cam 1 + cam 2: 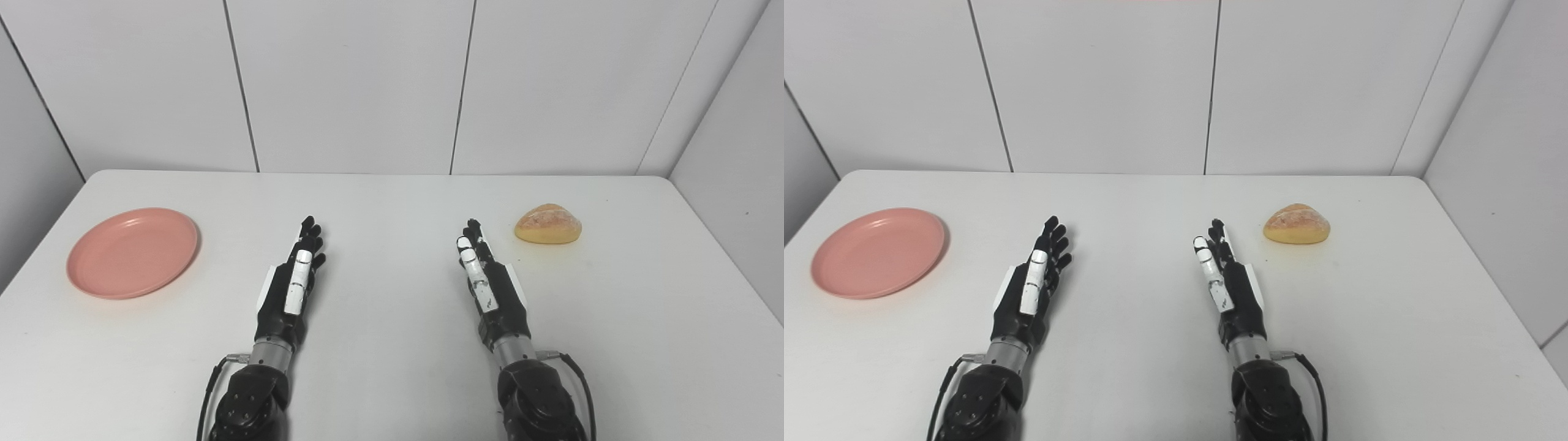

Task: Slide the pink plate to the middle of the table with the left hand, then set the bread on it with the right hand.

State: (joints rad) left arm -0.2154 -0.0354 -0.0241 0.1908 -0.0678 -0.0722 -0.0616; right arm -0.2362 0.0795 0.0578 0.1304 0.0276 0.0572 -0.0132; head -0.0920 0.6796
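An empty pink plate (pixel 133 252) lies flat near the table's left edge. A golden bread roll (pixel 548 224) rests on the table at the right. My left hand (pixel 295 283) is open, fingers stretched forward, well to the right of the plate and holding nothing. My right hand (pixel 488 283) is open too, fingers straight, just left of and nearer than the bread, not touching it. Both hands sit low over the middle of the table, side by side.
The white table (pixel 392 202) is backed by white wall panels (pixel 349 86), with side walls close at the left and right. A cable runs along each wrist. Bare tabletop lies between the two hands.
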